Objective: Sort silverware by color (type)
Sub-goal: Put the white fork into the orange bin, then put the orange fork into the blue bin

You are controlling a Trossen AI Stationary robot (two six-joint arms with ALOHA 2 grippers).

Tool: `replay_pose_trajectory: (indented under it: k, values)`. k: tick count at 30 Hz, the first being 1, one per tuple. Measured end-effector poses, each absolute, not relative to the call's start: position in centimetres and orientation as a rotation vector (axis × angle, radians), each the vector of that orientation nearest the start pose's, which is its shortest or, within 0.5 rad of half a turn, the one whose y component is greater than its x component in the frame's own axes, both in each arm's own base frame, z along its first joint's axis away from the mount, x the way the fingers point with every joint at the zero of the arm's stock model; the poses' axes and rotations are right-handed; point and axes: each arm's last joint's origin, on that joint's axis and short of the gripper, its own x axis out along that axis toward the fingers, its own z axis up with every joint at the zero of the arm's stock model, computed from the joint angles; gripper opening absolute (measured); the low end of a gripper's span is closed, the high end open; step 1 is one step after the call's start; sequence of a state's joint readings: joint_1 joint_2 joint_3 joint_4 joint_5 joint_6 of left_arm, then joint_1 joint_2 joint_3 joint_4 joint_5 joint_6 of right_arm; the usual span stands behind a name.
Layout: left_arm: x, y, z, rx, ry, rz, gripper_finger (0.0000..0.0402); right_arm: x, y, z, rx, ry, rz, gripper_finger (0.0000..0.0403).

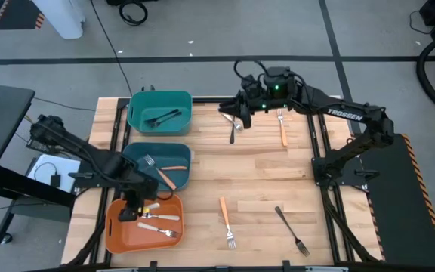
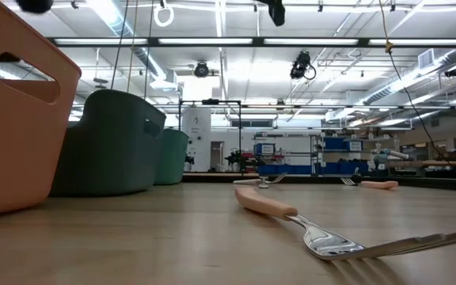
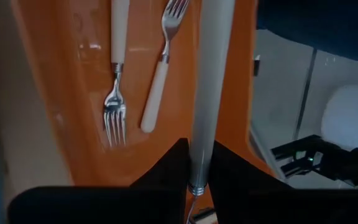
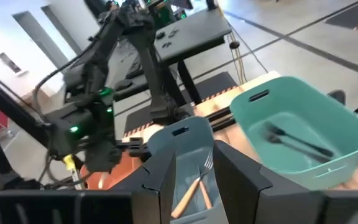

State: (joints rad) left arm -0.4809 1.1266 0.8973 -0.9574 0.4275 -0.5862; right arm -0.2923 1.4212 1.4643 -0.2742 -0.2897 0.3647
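Observation:
My left gripper point(image 1: 132, 205) is above the orange bin point(image 1: 115, 234), shut on a cream-handled utensil point(image 3: 210, 81). Two cream-handled forks point(image 3: 114, 74) lie flat on the bin's floor beside it. My right gripper point(image 1: 240, 113) hovers open near the table's far edge, above a dark fork point(image 1: 234, 127). An orange-handled fork point(image 1: 282, 130) lies just right of that one. Another orange-handled fork point(image 1: 226, 221) and a dark fork point(image 1: 291, 229) lie near the table's front. The low view shows the near orange-handled fork point(image 2: 291, 215) lying flat. My left gripper pinches the cream handle between its two fingers point(image 3: 166, 171), close to the metal collar point(image 3: 196, 185). The fingers come from above, and the handle runs forward past them over the orange bin's floor. The utensil's head is hidden behind the fingers.
A light teal bin point(image 1: 159, 98) at the far left holds black utensils. A darker teal bin point(image 1: 183, 155) in the middle holds orange-handled pieces. Bare wood stretches between the bins and the right arm's base point(image 1: 338, 170).

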Motion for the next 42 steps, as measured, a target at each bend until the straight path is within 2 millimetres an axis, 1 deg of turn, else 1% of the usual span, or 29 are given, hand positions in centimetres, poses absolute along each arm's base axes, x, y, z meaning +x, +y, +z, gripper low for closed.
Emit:
replay_pose_trajectory:
  k: [4,6,8,11,15,22,26,31,36,39,42]
  values:
    - [16.4,-9.9,23.1,-0.469,1.446,-0.383,0.006,30.8,-6.8,41.1,0.418,0.239,-0.079,0.0114]
    - [16.2,-9.8,22.1,-0.505,1.47,-0.356,0.006,31.0,-6.3,41.0,0.412,0.243,-0.094,0.0114]
    - [15.9,-9.7,21.2,-0.545,1.504,-0.342,0.0061,31.0,-6.0,41.0,0.407,0.242,-0.108,0.0114]
    - [15.8,-9.7,20.7,-0.559,1.512,-0.351,0.0061,31.1,-5.7,41.0,0.4,0.239,-0.134,0.0114]
    - [16.0,-9.8,20.6,-0.56,1.489,-0.367,0.0061,31.1,-5.6,41.0,0.393,0.233,-0.171,0.0114]
    - [16.8,-10.2,20.9,-0.537,1.38,-0.412,0.0061,31.1,-5.6,41.0,0.393,0.232,-0.177,0.0114]
    - [17.3,-10.2,21.1,-0.525,1.297,-0.348,0.0062,31.1,-5.7,41.0,0.39,0.232,-0.177,0.0114]
    - [17.6,-10.3,21.3,-0.535,1.258,-0.36,0.0065,31.1,-5.6,40.9,0.369,0.247,-0.177,0.0114]
    - [17.6,-10.3,21.3,-0.536,1.257,-0.36,0.0091,31.0,-5.6,40.5,0.372,0.288,-0.183,0.0114]
    - [17.9,-10.5,21.3,-0.532,1.229,-0.373,0.0113,30.9,-5.6,40.3,0.389,0.313,-0.189,0.0114]
    - [18.1,-10.4,21.4,-0.518,1.205,-0.352,0.0125,30.8,-5.6,40.0,0.422,0.343,-0.199,0.0114]
